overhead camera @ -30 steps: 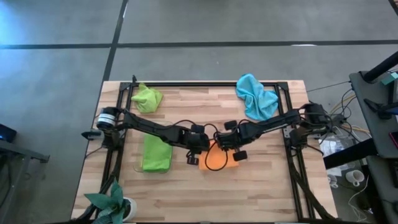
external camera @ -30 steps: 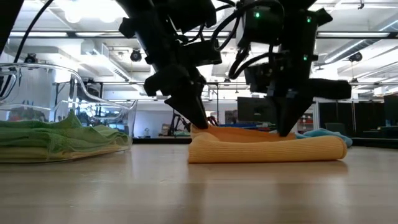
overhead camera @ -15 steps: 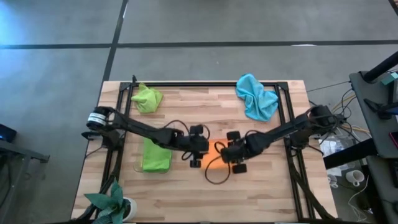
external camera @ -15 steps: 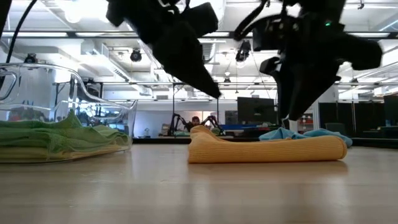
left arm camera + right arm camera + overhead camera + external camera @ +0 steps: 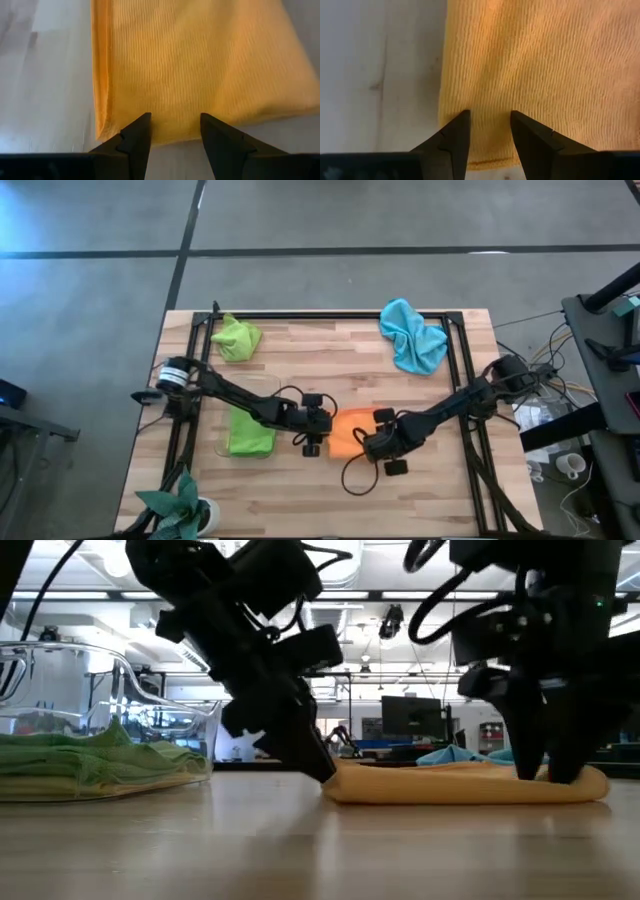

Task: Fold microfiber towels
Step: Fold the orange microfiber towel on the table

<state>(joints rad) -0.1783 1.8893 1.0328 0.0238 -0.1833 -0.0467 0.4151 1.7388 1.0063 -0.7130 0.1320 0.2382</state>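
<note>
A folded orange towel point(image 5: 347, 428) lies flat on the table's middle. My left gripper point(image 5: 322, 435) slants down at its near left corner and is open, its fingers astride the near edge point(image 5: 175, 141). My right gripper point(image 5: 373, 442) points straight down at the near right part, also open, over the near edge point(image 5: 490, 161). A crumpled lime green towel point(image 5: 236, 338) lies far left and a crumpled light blue one point(image 5: 412, 335) far right. Folded green towels rest in a clear bin point(image 5: 250, 428). My left gripper has its open fingertips point(image 5: 145, 120) down over the towel's top just inside the near edge, slanting in from the left. Whether they touch the cloth I cannot tell. My right gripper has its open fingertips point(image 5: 462, 117) low over the towel's top point(image 5: 460, 785) by the near edge, from above. I cannot tell whether they touch it.
The clear bin point(image 5: 100, 765) stands left of the orange towel, close to the left arm. A potted plant point(image 5: 180, 505) sits at the near left corner. A black cable loops in the air at the right gripper point(image 5: 352, 475). Bare wood lies along the near edge.
Both grippers have let go of the orange towel's top fold and risen clear. They have then gone toward the table's near edge and come down at the towel's near edge. The right gripper has opened. The towel now lies flatter.
</note>
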